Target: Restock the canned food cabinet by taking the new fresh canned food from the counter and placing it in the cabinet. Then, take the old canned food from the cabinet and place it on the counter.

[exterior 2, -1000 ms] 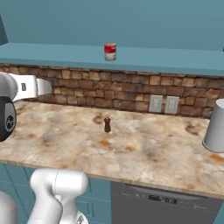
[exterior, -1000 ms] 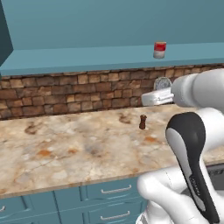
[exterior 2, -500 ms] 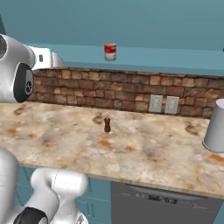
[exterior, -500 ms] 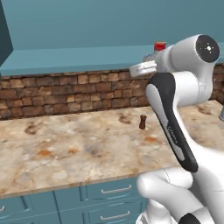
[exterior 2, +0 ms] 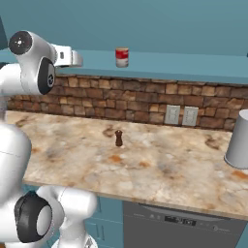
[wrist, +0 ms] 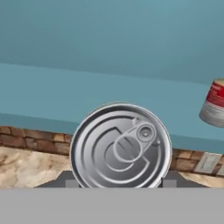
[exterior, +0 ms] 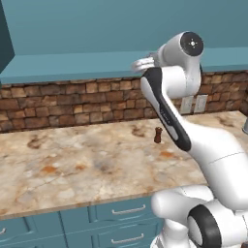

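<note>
Silver tin (wrist: 120, 146), the new canned food, fills the lower middle of the hand view, its ring-pull lid facing the camera; no brand or writing shows on it. The gripper (wrist: 119, 183) has its fingers closed on the tin's sides, holding it up in the air at the level of the cabinet (exterior 2: 193, 68) shelf edge, well above the counter (exterior 2: 160, 169). From the tin, the old red-and-white can (wrist: 215, 104) lies at about two o'clock in the hand view, standing upright on the shelf floor. Its label carries pale markings too blurred to read. On the counter a slim dark pepper mill (exterior 2: 118, 138) stands upright, and a grey cylinder (exterior 2: 238, 139) sits near the right edge, at three o'clock from the mill.
</note>
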